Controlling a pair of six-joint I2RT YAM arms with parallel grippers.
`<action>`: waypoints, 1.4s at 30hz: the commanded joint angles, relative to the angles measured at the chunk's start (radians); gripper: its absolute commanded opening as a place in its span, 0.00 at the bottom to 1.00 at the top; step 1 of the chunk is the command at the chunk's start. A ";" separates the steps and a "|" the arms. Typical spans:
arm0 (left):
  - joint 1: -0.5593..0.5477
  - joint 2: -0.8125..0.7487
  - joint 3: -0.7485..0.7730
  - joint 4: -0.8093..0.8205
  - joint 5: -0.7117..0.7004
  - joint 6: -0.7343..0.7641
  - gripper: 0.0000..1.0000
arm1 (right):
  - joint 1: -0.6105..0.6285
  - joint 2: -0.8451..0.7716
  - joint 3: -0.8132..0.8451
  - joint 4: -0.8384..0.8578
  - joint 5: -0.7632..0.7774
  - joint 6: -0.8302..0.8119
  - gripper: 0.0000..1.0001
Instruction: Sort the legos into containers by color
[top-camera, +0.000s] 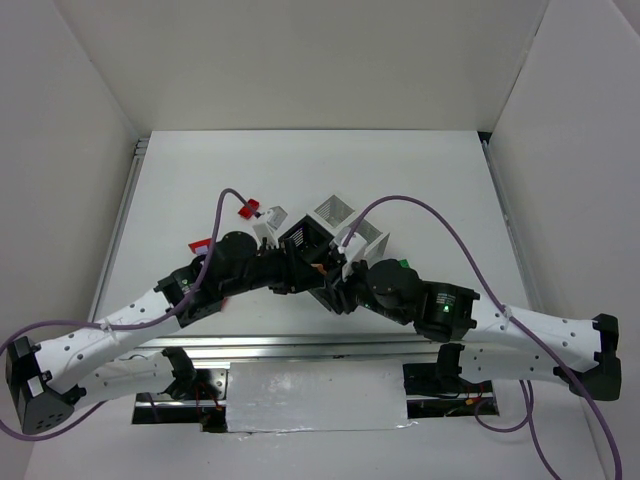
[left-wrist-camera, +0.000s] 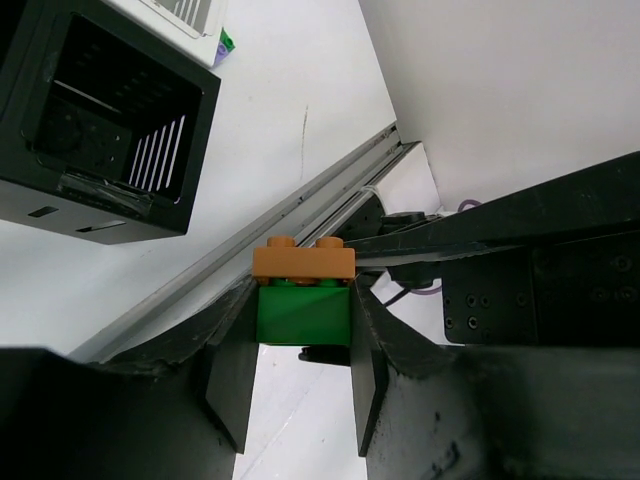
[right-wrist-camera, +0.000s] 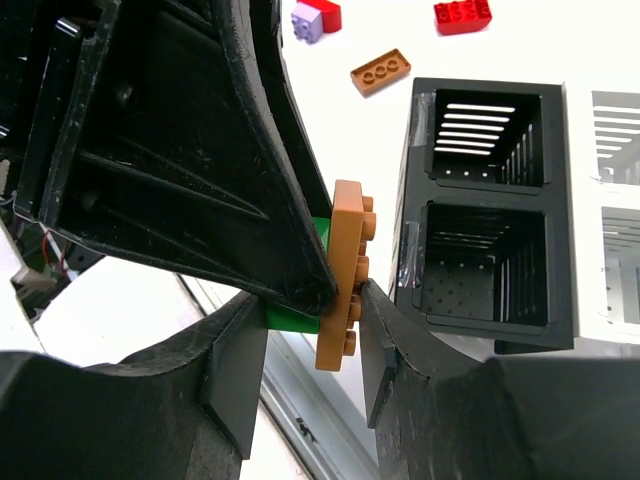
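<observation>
My left gripper (left-wrist-camera: 304, 325) is shut on a green lego brick (left-wrist-camera: 304, 312) with an orange-brown plate (left-wrist-camera: 303, 262) stuck on its top. In the right wrist view my right gripper (right-wrist-camera: 312, 312) is closed round the same stack. One pad presses the plate's studs (right-wrist-camera: 345, 290) and the other touches the green brick (right-wrist-camera: 292, 318). Both grippers meet above the table's near middle (top-camera: 325, 272), beside the containers. Two black bins (right-wrist-camera: 485, 197) look empty. White bins (top-camera: 333, 212) stand behind them.
Loose legos lie on the table: an orange-brown plate (right-wrist-camera: 381, 72), a red brick (right-wrist-camera: 462, 14), a light purple brick (right-wrist-camera: 307, 22), and red pieces at the left (top-camera: 250, 211). A metal rail (left-wrist-camera: 250, 240) runs along the near table edge.
</observation>
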 joint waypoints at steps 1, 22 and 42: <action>-0.013 -0.002 0.019 0.057 0.059 0.011 0.27 | 0.001 -0.005 0.031 0.081 0.095 0.006 0.00; -0.013 -0.229 -0.041 0.191 0.334 0.439 0.00 | -0.323 -0.166 0.045 0.002 -0.807 0.112 0.98; -0.013 -0.267 -0.083 0.263 0.399 0.425 0.00 | -0.309 -0.074 -0.035 0.277 -1.062 0.215 0.03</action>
